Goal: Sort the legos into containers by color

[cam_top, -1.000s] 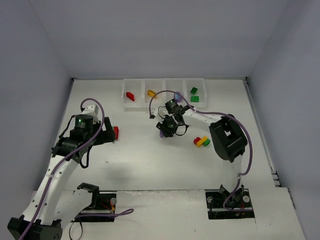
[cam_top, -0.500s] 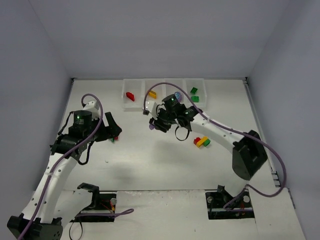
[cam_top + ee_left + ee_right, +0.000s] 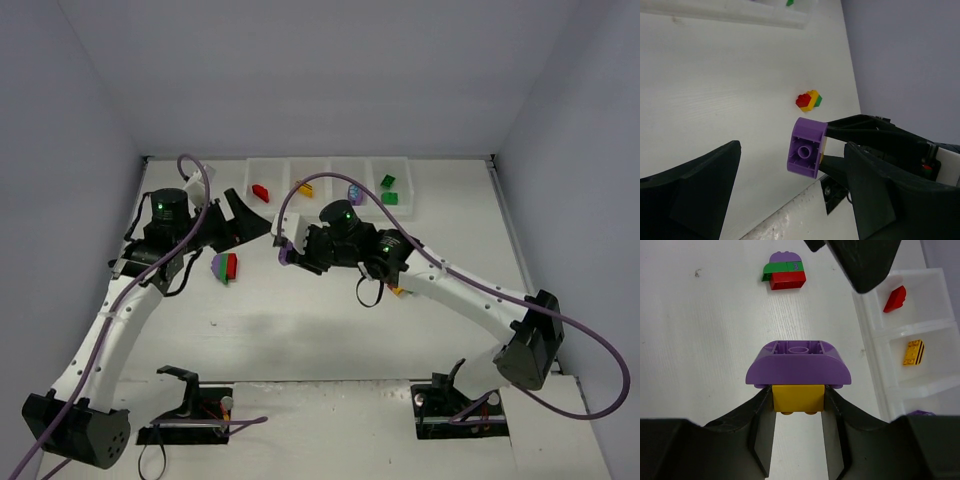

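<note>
My right gripper is shut on a yellow brick joined to a purple arched brick and holds them above the table. My left gripper is open and empty, its jaws facing that purple brick from a short way off. A purple-green-red clump lies on the table below the left gripper and also shows in the right wrist view. A red-yellow-green clump lies further right. The row of white bins stands at the back.
The bins hold a red brick, a yellow brick, a purple brick and green bricks, one colour each. The right arm stretches across the red-yellow-green clump in the top view. Grey walls enclose the table.
My right arm swung left carrying the purple and yellow bricks. My left gripper rose higher above the table and turned toward the back right, now facing the held bricks.
</note>
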Action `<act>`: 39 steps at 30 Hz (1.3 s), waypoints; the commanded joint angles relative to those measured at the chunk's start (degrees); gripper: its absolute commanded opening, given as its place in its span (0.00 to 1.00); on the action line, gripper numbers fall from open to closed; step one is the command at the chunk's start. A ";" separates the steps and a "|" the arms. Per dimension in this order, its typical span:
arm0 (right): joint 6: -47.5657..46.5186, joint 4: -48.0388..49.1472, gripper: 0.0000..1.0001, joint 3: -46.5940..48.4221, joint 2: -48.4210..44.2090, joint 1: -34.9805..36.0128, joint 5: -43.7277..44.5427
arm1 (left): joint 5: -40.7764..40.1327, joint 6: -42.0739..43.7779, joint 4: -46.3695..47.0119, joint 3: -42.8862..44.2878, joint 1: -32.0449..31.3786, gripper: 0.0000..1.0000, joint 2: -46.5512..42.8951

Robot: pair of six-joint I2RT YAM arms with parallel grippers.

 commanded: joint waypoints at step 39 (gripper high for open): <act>0.80 2.91 0.02 -1.22 -6.93 -0.06 -2.87 | 23.49 2.60 23.61 -6.75 -4.41 0.00 4.61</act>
